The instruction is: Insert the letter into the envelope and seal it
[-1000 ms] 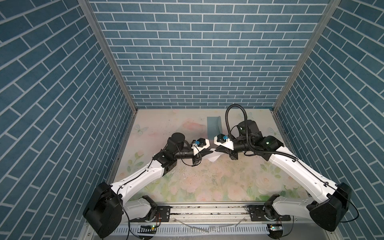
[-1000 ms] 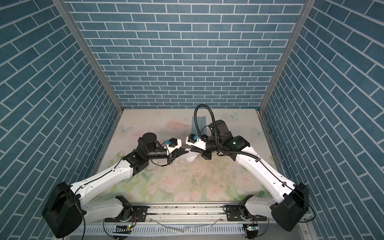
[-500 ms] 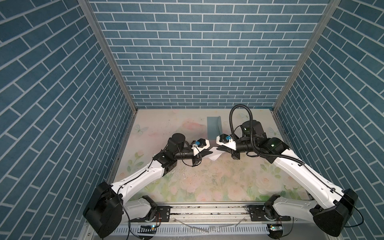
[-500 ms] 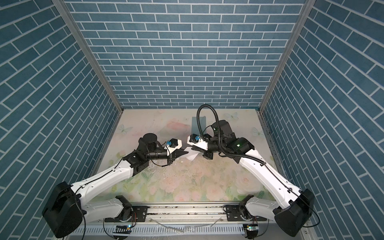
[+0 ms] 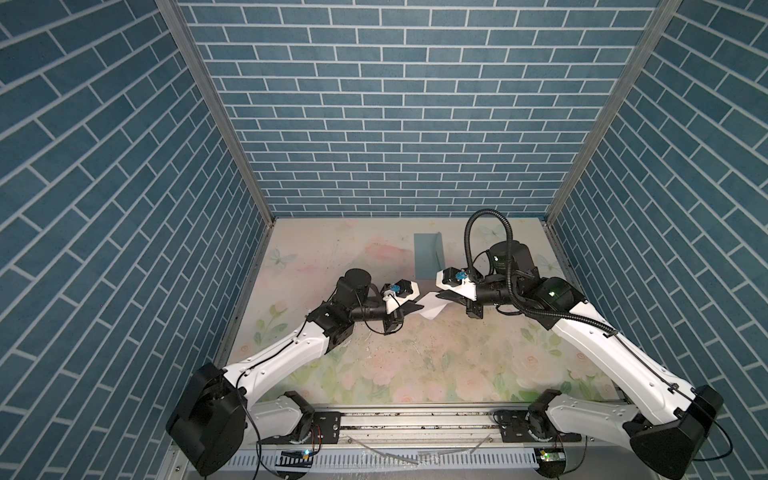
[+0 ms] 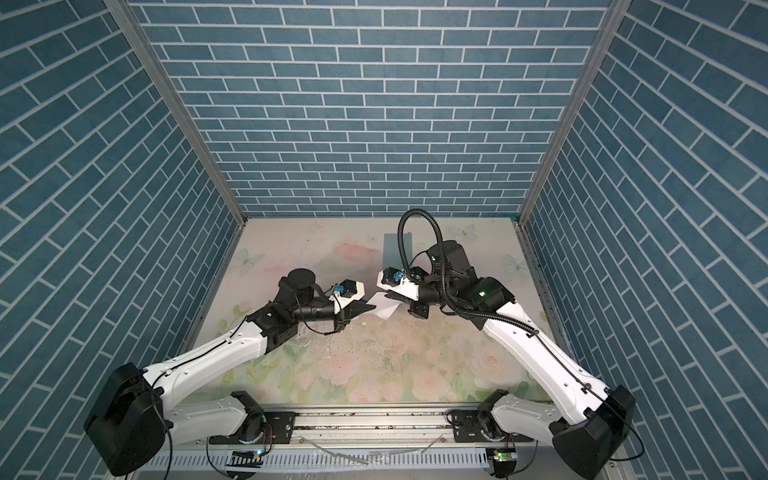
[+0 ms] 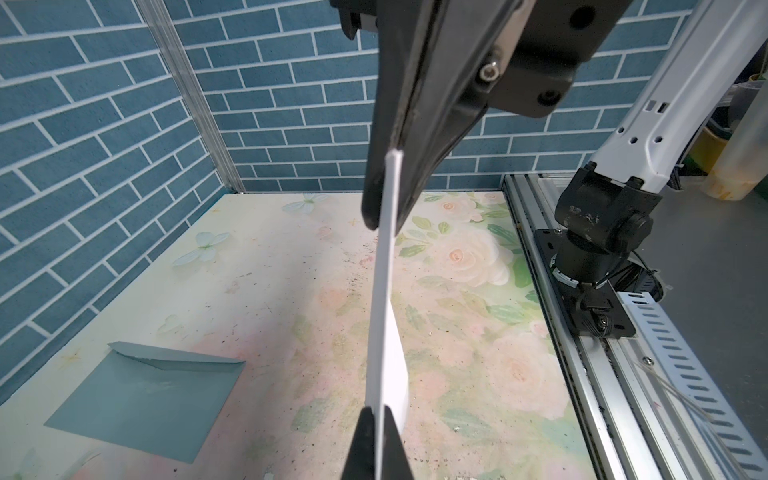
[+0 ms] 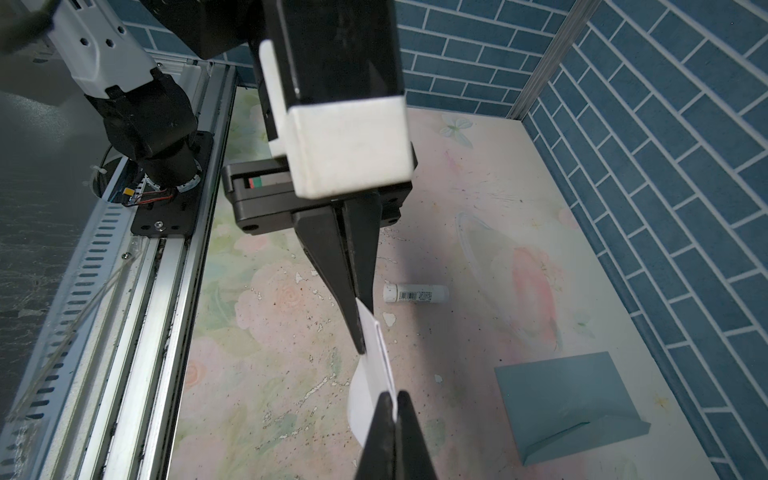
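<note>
letter (image 5: 432, 309): aloft, near envelope (image 5: 428, 255), on its robot side | left pincer (image 5: 417, 308): clenched on one end | right pincer (image 5: 444, 296): clenched on opposite end | purpose: likely a taut sheet for insertion | envelope: flat on table (image 5: 374, 353), flap raised

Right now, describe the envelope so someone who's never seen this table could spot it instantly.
Start at the back brick wall, then drop to the floral table. Lying flat near that far edge, right of centre, is the envelope: plain teal, unlike the white letter held up before it.
</note>
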